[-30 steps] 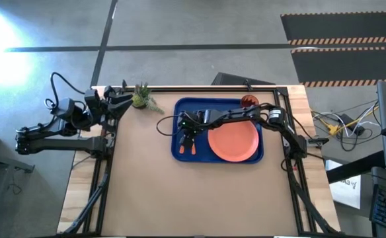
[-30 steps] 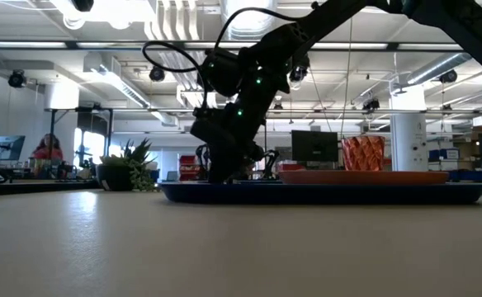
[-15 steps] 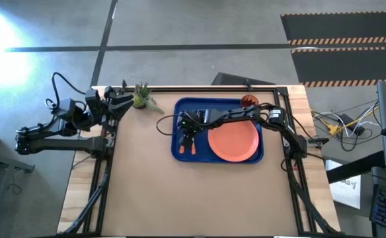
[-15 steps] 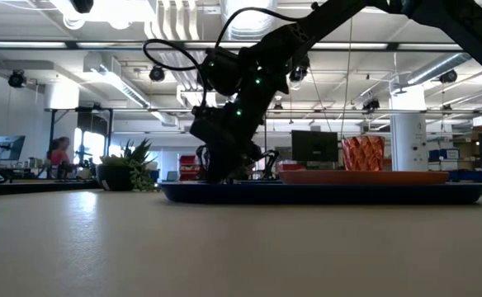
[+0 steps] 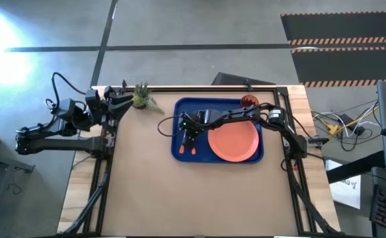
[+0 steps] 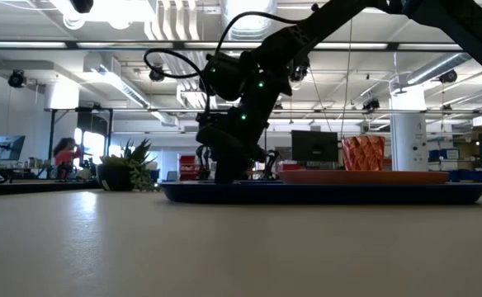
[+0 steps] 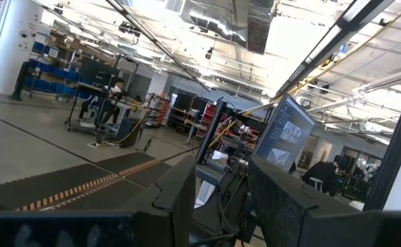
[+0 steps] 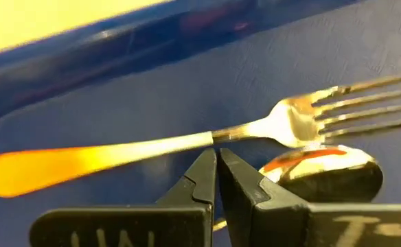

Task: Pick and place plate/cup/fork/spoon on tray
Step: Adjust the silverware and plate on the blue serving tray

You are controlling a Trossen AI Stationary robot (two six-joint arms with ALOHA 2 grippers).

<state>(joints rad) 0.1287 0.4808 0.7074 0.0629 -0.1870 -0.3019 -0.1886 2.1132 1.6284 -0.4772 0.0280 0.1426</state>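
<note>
The blue tray (image 5: 177, 153) lies at the table's far middle. The salmon-pink plate (image 5: 233, 141) lies in its right part, and the dark red cup (image 5: 248, 101) stands at its far right corner. The fork (image 8: 187, 143) and the spoon (image 8: 322, 171) lie side by side on the tray's left floor, and their orange handles (image 5: 187, 149) point toward the near edge. My right gripper (image 8: 218, 161) is shut low over them, its tips at the fork's neck, and hides the spoon's handle. My left gripper (image 7: 215, 206) is open at the table's far left corner. My right gripper comes from above, pointing down, with its shut fingertips (image 8: 207, 163) right beside the fork's neck (image 8: 222, 136) and over the spoon's handle. I cannot tell whether they touch either one. Both utensils lie flat on the tray floor.
A small green potted plant (image 5: 141, 96) stands at the far edge, between my left gripper and the tray. Bare tabletop (image 5: 180, 198) spreads over the near half. A person (image 6: 63, 154) shows in the room far behind.
My right gripper has gone a little toward the table's right edge, staying low over the tray's left part. The plate, cup and tray have kept still.
</note>
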